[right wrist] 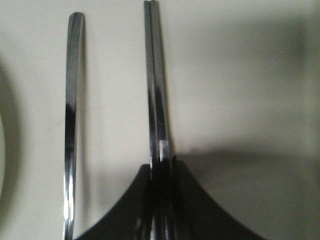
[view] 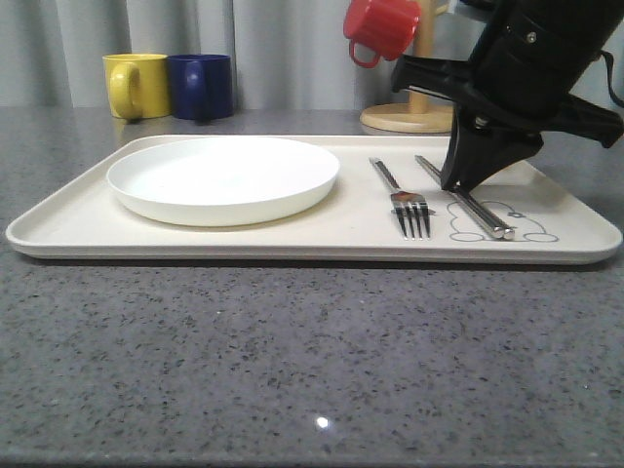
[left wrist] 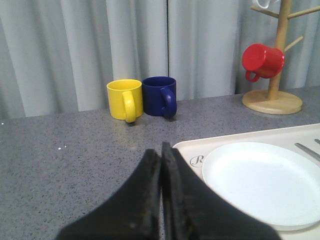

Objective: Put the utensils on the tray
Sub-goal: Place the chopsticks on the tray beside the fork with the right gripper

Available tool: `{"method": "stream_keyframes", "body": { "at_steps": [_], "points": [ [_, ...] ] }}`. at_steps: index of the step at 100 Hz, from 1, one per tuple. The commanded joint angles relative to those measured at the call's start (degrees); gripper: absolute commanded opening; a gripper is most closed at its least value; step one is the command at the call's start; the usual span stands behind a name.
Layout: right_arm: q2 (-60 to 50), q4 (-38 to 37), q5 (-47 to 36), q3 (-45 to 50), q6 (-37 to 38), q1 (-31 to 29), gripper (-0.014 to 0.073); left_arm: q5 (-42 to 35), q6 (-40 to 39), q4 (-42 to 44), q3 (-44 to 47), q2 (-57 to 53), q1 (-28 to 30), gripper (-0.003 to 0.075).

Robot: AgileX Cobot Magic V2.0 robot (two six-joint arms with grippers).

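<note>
The tray (view: 88, 229) lies across the grey table (view: 292, 351), with a white plate (view: 224, 178) on its left half. On the right half the fork (view: 405, 205) lies flat, tines toward the camera, just beside the plate. Right of the fork the chopsticks (view: 468, 205) lie side by side, touching each other, their near ends over the rabbit drawing (view: 517, 222). The right gripper (view: 456, 183) is down at the chopsticks, tip at the tray surface. In the right wrist view its fingers (right wrist: 185, 200) are drawn tight together around the pair of chopsticks (right wrist: 156, 90), which run out straight from between them, with the fork handle (right wrist: 71, 115) lying parallel and apart. The chopsticks rest on the tray. The left gripper (left wrist: 161, 165) hangs above the table near the tray's left corner, its fingers pressed together with nothing between them. Behind the tray stand a yellow mug (view: 136, 85) and a blue mug (view: 202, 86), touching, and a red mug (view: 380, 27) hangs on a wooden rack (view: 414, 112).
</note>
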Motion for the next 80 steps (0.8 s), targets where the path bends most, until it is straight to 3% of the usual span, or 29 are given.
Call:
{"method": "stream_keyframes", "body": {
  "at_steps": [1, 11, 23, 55, 80],
  "points": [
    [-2.0, -0.3, -1.8, -1.7, 0.1, 0.0, 0.0185, -4.7, -0.6, -0.5, -1.5, 0.3, -0.3, -0.0018],
    [-2.0, -0.3, -1.1, -2.1, 0.1, 0.0, 0.0297, -4.7, -0.6, -0.5, -1.5, 0.3, -0.3, -0.0018],
    [-2.0, -0.3, 0.8, -3.6, 0.1, 0.0, 0.0362, -4.7, -0.6, -0.5, -1.5, 0.3, -0.3, -0.0018],
    [-4.5, -4.7, 9.1, -10.6, 0.1, -0.8, 0.0365, -4.7, -0.6, -0.5, -1.5, 0.3, -0.3, -0.0018],
    [-8.4, -5.4, 14.0, -10.6, -5.4, -9.1, 0.0365, -4.7, -0.6, -0.5, -1.5, 0.3, -0.3, -0.0018]
  ]
}}
